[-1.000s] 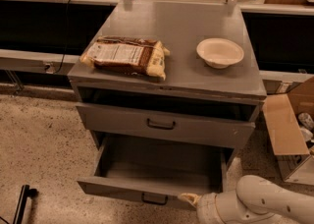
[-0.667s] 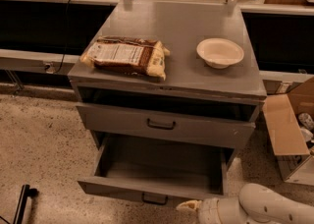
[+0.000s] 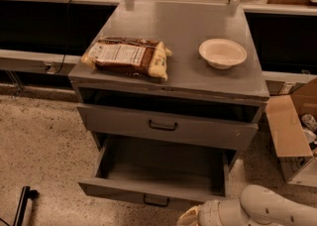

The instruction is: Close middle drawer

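The middle drawer point(image 3: 148, 190) is the grey one pulled out at the bottom of the grey cabinet. Its deep tray is empty, and its low front panel carries a small dark wire handle point(image 3: 156, 201). Above it sits a taller, wider grey drawer front point(image 3: 208, 132) that is pulled partly out. My gripper point(image 3: 187, 218) is at the bottom edge of the camera view, just below and right of the open drawer's handle, on the end of my white arm point(image 3: 262, 211). It is not touching the panel.
A brown snack bag point(image 3: 128, 56) and a white bowl point(image 3: 222, 52) lie on the cabinet top point(image 3: 183, 27). An open cardboard box point(image 3: 292, 131) stands on the floor to the right. A black object point(image 3: 22, 202) is at the lower left. Dark shelving runs behind.
My gripper and arm have dropped lower in the view, a little away from the open drawer's front panel. The drawer has not moved.
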{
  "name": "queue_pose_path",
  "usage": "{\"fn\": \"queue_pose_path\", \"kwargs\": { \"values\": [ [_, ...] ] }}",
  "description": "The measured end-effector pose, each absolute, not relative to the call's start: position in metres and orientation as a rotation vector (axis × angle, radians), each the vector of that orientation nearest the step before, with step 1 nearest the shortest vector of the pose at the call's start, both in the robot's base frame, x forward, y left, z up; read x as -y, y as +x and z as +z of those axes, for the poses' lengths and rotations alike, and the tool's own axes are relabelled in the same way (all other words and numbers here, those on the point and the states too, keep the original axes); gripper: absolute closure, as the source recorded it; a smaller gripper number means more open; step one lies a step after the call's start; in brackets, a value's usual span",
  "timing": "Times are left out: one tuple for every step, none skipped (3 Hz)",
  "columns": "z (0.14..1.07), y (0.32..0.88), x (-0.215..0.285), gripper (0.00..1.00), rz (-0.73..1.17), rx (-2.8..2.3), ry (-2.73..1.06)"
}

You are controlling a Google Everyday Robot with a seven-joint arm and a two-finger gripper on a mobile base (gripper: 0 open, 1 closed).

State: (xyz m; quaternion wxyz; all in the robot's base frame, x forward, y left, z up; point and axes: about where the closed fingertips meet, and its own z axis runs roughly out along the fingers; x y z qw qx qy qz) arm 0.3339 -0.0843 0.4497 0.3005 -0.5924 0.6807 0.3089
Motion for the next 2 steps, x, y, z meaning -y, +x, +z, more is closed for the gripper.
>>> {"fn": "queue_pose_path", "kwargs": {
  "values": [
    [0.431, 0.344, 0.082, 1.0, 0.83, -1.794, -1.496],
    [0.406, 0.362, 0.078, 1.0, 0.803, -1.759, -1.351]
  ]
}}
